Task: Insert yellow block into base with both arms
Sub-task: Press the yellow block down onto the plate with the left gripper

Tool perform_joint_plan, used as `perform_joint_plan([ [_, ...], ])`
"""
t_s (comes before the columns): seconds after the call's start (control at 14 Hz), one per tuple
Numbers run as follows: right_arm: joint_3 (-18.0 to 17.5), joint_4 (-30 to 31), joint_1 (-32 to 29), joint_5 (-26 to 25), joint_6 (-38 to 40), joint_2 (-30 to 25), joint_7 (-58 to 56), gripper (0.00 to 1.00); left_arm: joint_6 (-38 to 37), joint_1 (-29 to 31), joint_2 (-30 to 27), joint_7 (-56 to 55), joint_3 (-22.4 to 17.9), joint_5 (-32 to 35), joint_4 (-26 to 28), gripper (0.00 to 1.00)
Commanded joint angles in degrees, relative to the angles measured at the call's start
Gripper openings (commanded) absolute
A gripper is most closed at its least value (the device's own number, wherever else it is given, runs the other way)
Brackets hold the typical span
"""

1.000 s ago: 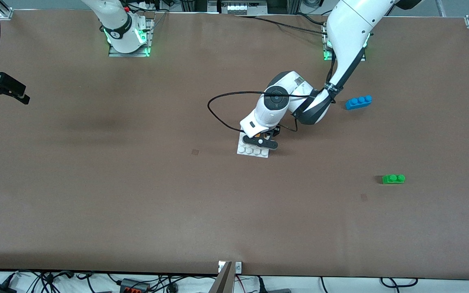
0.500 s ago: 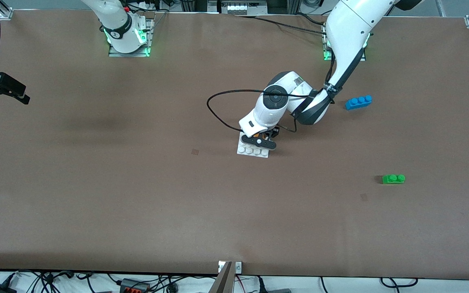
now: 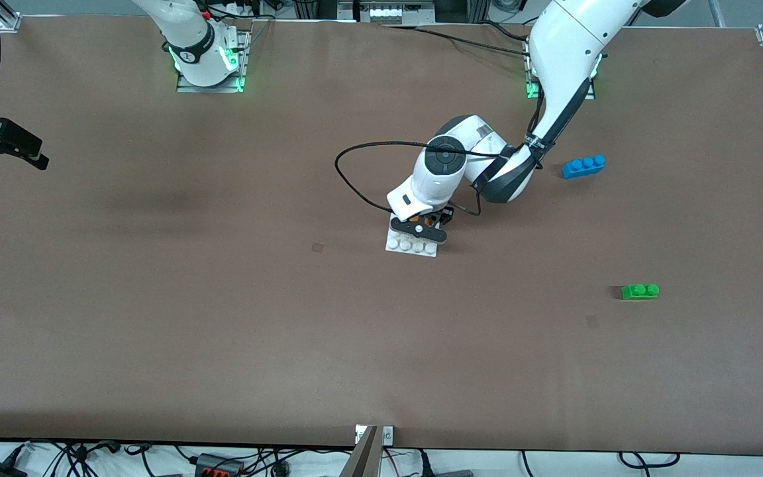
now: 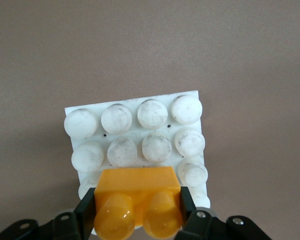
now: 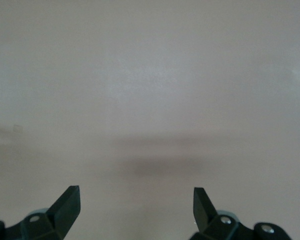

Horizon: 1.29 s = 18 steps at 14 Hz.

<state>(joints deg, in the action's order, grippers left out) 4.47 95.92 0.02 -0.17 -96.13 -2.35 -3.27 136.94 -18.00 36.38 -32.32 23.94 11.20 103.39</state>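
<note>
the left gripper (image 3: 421, 228), jaws clamped on the yellow block (image 4: 137, 202), holds it over the base (image 4: 135, 132) mid-bench; seating looks unfinished. the right gripper (image 5: 135, 205) waits with jaws spread over bare brown bench (image 3: 222, 318). cables crowd the near edge.

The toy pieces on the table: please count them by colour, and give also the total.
Yellow: 1, the yellow block, held by the left gripper over the base.
White: 1, the base.
Blue: 1, the blue brick.
Green: 1, the green brick.
Total: 4.
The right gripper holds none; it waits open at the right arm's end of the table.
</note>
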Motion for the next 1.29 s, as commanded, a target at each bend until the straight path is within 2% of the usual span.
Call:
perform_joint_plan([
  [0.0, 0.1, 0.3, -0.1, 0.1, -0.1, -0.3, 0.7, 1.0, 1.3, 0.1, 3.2, 1.0, -0.3, 2.2, -1.3, 0.38],
  [1.21, 0.2, 0.3, -0.2, 0.1, -0.1, 0.0, 0.6, 1.0, 4.3, 0.5, 4.4, 1.0, -0.8, 2.8, -1.4, 0.36],
])
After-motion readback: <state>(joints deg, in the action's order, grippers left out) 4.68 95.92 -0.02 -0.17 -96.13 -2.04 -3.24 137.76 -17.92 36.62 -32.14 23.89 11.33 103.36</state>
